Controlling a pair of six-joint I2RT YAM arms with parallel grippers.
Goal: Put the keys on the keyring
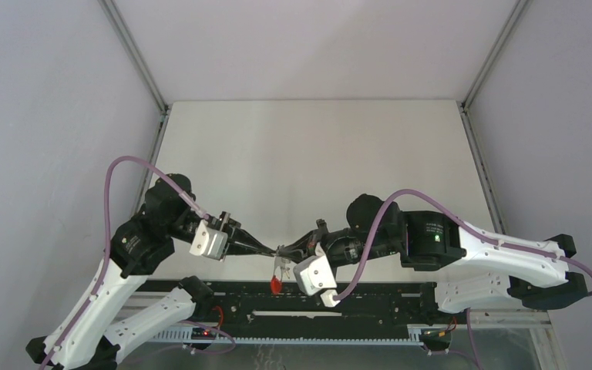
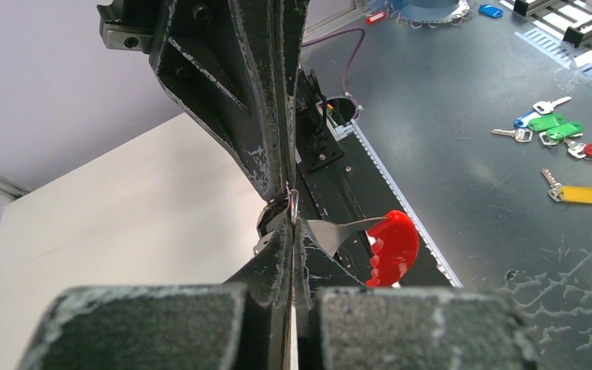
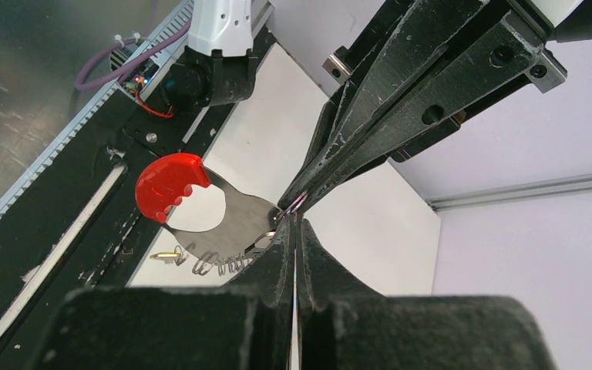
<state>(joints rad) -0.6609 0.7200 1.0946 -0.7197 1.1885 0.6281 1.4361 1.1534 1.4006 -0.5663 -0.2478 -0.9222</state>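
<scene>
The keyring hangs in the air between both grippers at the table's near edge. Its red curved band [image 1: 277, 286] hangs lowest, also seen in the left wrist view [image 2: 393, 247] and the right wrist view [image 3: 168, 183]. A silver plate [image 3: 235, 223] joins the band to small wire rings [image 3: 220, 264]. My left gripper [image 1: 276, 250] [image 2: 294, 227] and right gripper [image 1: 287, 248] [image 3: 293, 220] meet tip to tip. Both are shut on the keyring's top. No black-tagged key shows. A yellow-tagged key [image 2: 582, 195] lies on the grey bench below. I cannot tell if it belongs to the task.
A black rail [image 1: 339, 297] runs along the near edge under the grippers. Several keys with green, blue and red tags [image 2: 559, 127] lie on the grey bench beyond it. The white table [image 1: 316, 154] has walls on three sides.
</scene>
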